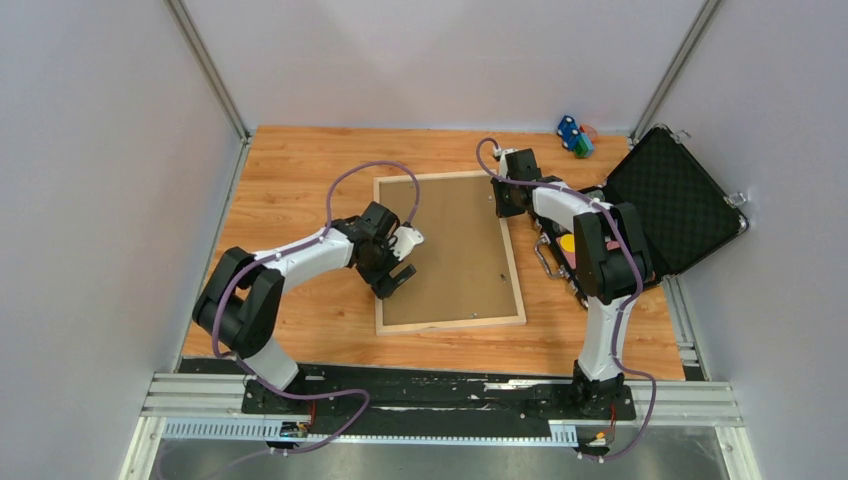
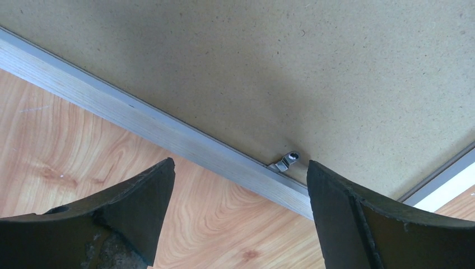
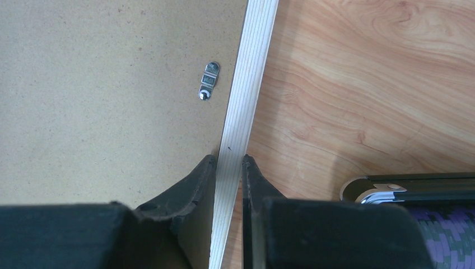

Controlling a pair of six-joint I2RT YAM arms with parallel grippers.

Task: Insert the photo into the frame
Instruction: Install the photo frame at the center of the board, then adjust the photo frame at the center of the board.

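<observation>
The pale wood frame (image 1: 450, 325) lies face down on the table with the brown backing board (image 1: 445, 250) set in it. The photo is hidden. My left gripper (image 1: 402, 260) is open and empty over the frame's left rail (image 2: 140, 120), one finger above the table and the other above the board (image 2: 308, 67), close to a small metal clip (image 2: 287, 161). My right gripper (image 1: 503, 205) is shut on the frame's right rail (image 3: 252, 67) near its far corner, one finger on each side; in the right wrist view (image 3: 228, 159) a second clip (image 3: 209, 80) lies on the board (image 3: 101, 84).
An open black case (image 1: 670, 200) with foam lining stands at the right, close to the frame's right side; its edge and latch (image 3: 392, 190) show beside my right gripper. Small coloured toys (image 1: 574, 135) sit at the back. Grey walls enclose the table.
</observation>
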